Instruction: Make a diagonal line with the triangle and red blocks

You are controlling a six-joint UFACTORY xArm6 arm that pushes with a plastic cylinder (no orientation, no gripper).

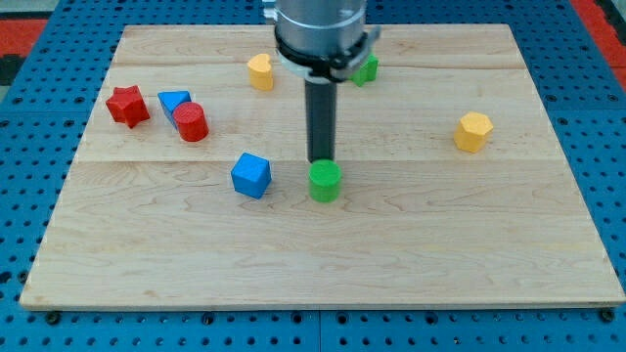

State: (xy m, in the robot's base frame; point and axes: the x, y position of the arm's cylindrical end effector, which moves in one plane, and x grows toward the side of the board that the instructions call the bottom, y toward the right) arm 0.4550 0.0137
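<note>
A red star block (127, 105) lies at the view's left on the wooden board (323, 264). A blue triangle block (174, 102) sits just right of it. A red cylinder (192, 122) touches the triangle's lower right side. The three run in a short slanted row. My tip (320, 159) is at the board's middle, right at the top edge of a green cylinder (325, 181), far to the right of the triangle and the red blocks.
A blue cube (250, 175) lies left of the green cylinder. A yellow heart-like block (260, 70) is near the view's top. A green block (366, 69) is partly hidden behind the arm. A yellow hexagonal block (472, 131) is at the right.
</note>
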